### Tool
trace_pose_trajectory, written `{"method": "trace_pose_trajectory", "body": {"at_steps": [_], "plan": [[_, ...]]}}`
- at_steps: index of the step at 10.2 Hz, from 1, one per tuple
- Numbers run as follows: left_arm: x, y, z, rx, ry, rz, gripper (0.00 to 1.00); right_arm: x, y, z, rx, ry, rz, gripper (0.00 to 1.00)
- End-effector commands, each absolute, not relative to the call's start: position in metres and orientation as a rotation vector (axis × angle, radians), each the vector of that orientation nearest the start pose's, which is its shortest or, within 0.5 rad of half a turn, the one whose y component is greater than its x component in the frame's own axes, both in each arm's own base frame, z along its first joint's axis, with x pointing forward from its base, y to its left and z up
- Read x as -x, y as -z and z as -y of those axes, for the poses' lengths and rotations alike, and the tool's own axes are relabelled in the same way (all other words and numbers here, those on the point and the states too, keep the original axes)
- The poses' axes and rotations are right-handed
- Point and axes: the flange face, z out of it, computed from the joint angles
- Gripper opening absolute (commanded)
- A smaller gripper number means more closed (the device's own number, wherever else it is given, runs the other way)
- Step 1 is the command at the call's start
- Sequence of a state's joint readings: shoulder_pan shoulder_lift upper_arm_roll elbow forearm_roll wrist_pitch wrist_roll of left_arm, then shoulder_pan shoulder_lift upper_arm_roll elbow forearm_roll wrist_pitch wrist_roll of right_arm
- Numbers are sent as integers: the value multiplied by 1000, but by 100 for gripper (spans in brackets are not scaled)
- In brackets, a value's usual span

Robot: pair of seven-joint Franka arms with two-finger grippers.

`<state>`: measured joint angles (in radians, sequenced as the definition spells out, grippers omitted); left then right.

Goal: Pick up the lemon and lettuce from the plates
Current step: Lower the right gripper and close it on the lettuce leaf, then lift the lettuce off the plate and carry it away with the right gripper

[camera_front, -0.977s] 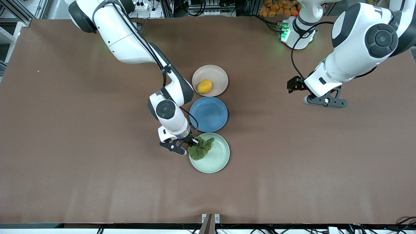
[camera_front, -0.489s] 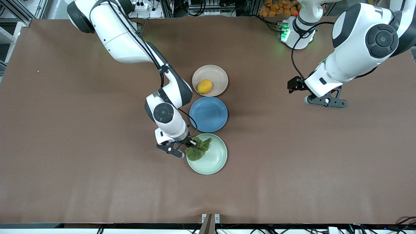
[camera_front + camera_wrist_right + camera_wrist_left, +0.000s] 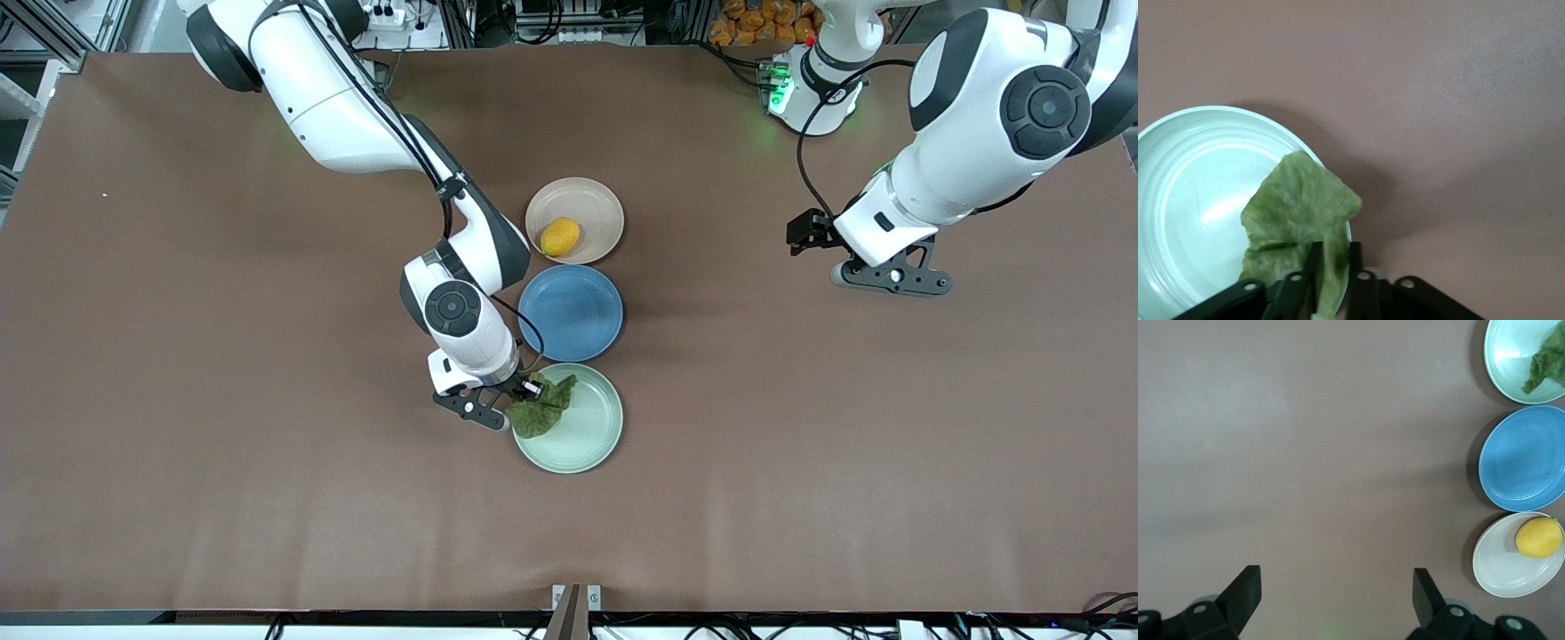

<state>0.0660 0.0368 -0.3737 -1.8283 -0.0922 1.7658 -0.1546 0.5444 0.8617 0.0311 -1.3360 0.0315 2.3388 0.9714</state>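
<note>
The lettuce (image 3: pixel 542 411) is a wrinkly green leaf over the edge of the mint green plate (image 3: pixel 587 436), the plate nearest the front camera. My right gripper (image 3: pixel 520 398) is slightly open around the lettuce; in the right wrist view the fingers (image 3: pixel 1315 267) are around the leaf (image 3: pixel 1301 210) over the plate's rim (image 3: pixel 1178 127). The lemon (image 3: pixel 560 236) lies on the beige-pink plate (image 3: pixel 587 200), farthest from the camera. My left gripper (image 3: pixel 889 276) is open and empty over bare table toward the left arm's end; its wrist view shows the lemon (image 3: pixel 1538 537), the beige plate (image 3: pixel 1501 570) and the lettuce (image 3: pixel 1546 361).
An empty blue plate (image 3: pixel 571 312) sits between the two task plates, also seen in the left wrist view (image 3: pixel 1523 457). The brown table (image 3: pixel 222 400) spreads wide on both sides of the plates.
The right gripper, holding the lettuce, shifted slightly toward the right arm's end; the leaf and the mint plate moved a little with it. The left arm has stayed still.
</note>
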Motion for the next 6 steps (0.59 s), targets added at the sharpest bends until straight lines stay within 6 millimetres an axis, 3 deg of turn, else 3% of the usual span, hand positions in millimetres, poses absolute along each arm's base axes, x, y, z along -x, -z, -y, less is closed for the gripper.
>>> {"method": "trace_pose_trajectory", "body": {"at_steps": [1,4,6], "plan": [[-532,-505,171,3202,-157,-251,100,-639,-225,-409,2948,115,-610,0],[-532,-506,170,3202,-155,-249,100,-640,-225,-407,2946,115,-615,0],[-533,-507,169,3203,-150,-247,100,-645,-237,-402,2926,106,-640,0]]}}
